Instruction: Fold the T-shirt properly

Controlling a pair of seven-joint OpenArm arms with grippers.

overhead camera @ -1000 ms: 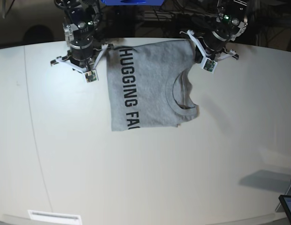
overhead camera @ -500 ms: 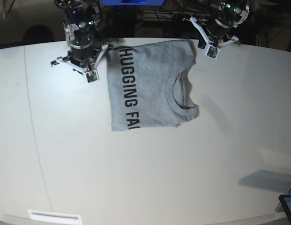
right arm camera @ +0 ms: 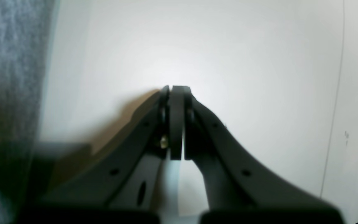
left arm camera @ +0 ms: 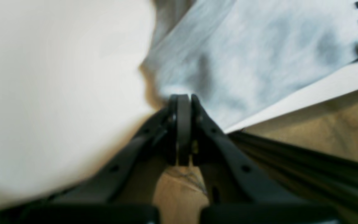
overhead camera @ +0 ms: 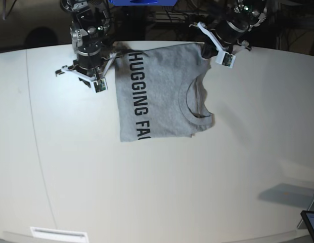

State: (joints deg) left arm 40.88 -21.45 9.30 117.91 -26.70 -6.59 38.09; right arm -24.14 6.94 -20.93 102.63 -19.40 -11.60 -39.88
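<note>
The grey T-shirt lies folded into a rectangle on the white table, print "HUGGING FA" up, collar toward the right. My left gripper hovers at the shirt's far right corner. In the left wrist view it is shut with nothing between its fingers, and the blurred T-shirt lies just beyond the tips. My right gripper stands left of the shirt's far left corner. In the right wrist view it is shut over bare table, with the T-shirt along that view's left edge.
The table's far edge runs right behind both arms, with wooden floor below it. A white label sits at the front left and a dark tablet corner at the front right. A thin seam crosses the tabletop.
My left arm drew back from over the shirt's far right corner toward the table's far edge, then shifted slightly left. The right arm barely moved. The shirt lies as before.
</note>
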